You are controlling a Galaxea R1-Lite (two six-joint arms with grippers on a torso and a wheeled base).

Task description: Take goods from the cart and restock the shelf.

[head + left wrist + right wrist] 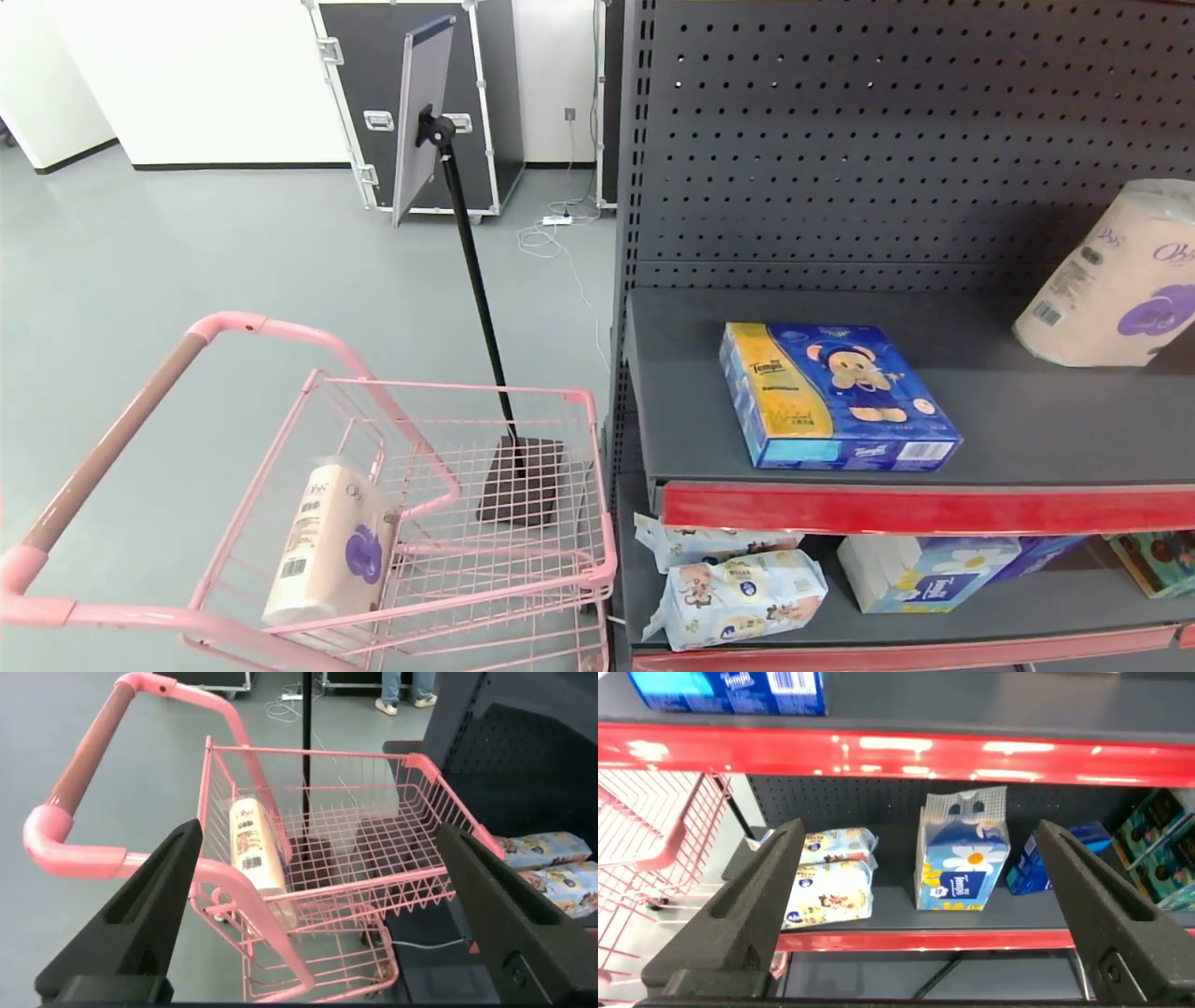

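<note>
In the head view, the pink cart (602,485) stands just beside the left end of the shelf (1027,420). One paper-roll pack (327,541) stands in the cart's basket at the handle end. The upper shelf board carries two goods. One blue tissue box (831,397) lies flat near the front edge, and a second paper-roll pack (1116,280) sits tilted at the right edge. On the lower board, two soft packs (738,597) lie one behind the other at the left end, with one daisy-printed pack (924,569) further right.

In the left wrist view, the left tool (320,835) hangs above the cart near its handle. Its fingers (149,915) are spread wide with nothing between them. The single paper-roll pack leans on the basket's handle-side wall.

In the right wrist view, the right tool (920,829) faces the lower board under the red edge strip (924,756). It too is spread wide and grips nothing. Before it are the two soft packs, the daisy-printed pack standing upright, and one dark blue pack (1055,859) just beside it.
</note>
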